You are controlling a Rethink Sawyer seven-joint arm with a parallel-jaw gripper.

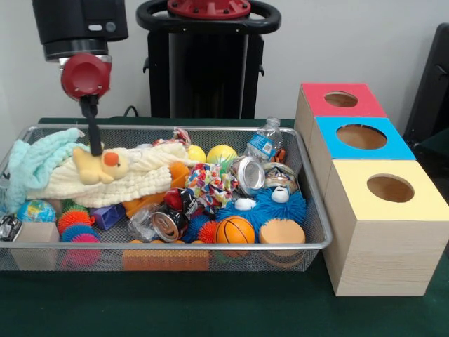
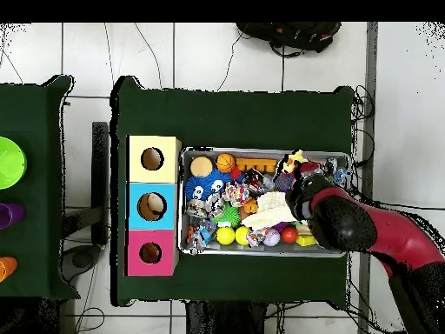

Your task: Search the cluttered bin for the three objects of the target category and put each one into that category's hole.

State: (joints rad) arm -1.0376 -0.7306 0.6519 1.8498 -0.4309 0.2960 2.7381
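Observation:
A wire mesh bin (image 1: 317, 210) holds a heap of toys, cans and cloths. My gripper (image 1: 95, 147) holds a yellow plush duck above the bin's left end. The duck hangs above the heap. Three wooden boxes stand to the right of the bin, each with a round hole: red top (image 1: 341, 99), blue top (image 1: 361, 136), yellow top (image 1: 390, 188). In the overhead view my red arm (image 2: 348, 222) covers the gripper and the bin's right end.
Below the duck lie a mint cloth (image 1: 31, 165), a globe ball (image 1: 35, 210) and spiky balls (image 1: 74, 219). Further right are a small basketball (image 1: 235, 229), a blue furry toy (image 1: 263, 207), two cans (image 1: 248, 173), a water bottle (image 1: 264, 142) and yellow balls (image 1: 222, 154).

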